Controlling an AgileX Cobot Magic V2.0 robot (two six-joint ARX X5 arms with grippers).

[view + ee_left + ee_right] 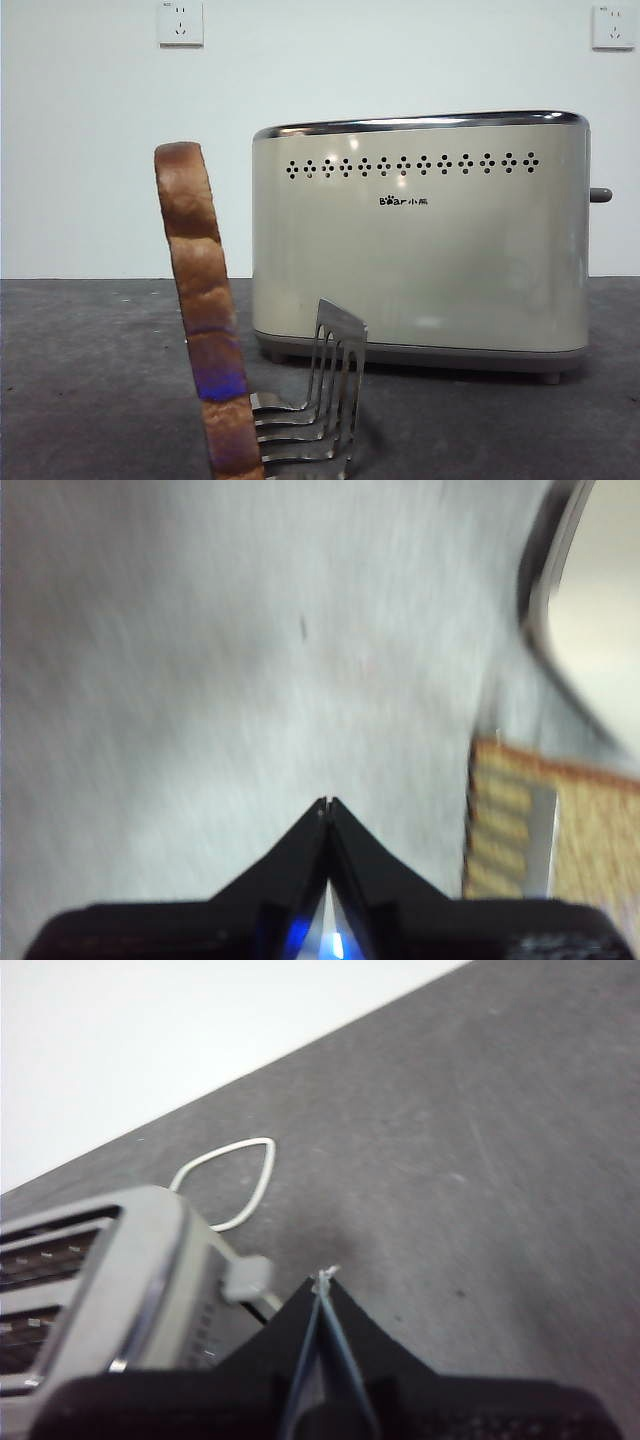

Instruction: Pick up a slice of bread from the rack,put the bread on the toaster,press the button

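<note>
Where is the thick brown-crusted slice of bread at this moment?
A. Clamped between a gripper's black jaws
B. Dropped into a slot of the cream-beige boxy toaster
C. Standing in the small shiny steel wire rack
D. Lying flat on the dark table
C: in the front view the thick brown-crusted slice of bread stands edge-on, nearly upright, in the small shiny steel wire rack, in front of the cream-beige boxy toaster; both wrist views show shut, empty jaws.

Dark grey table (90, 380) — bearing toaster (420, 250), rack (315, 410).
</note>
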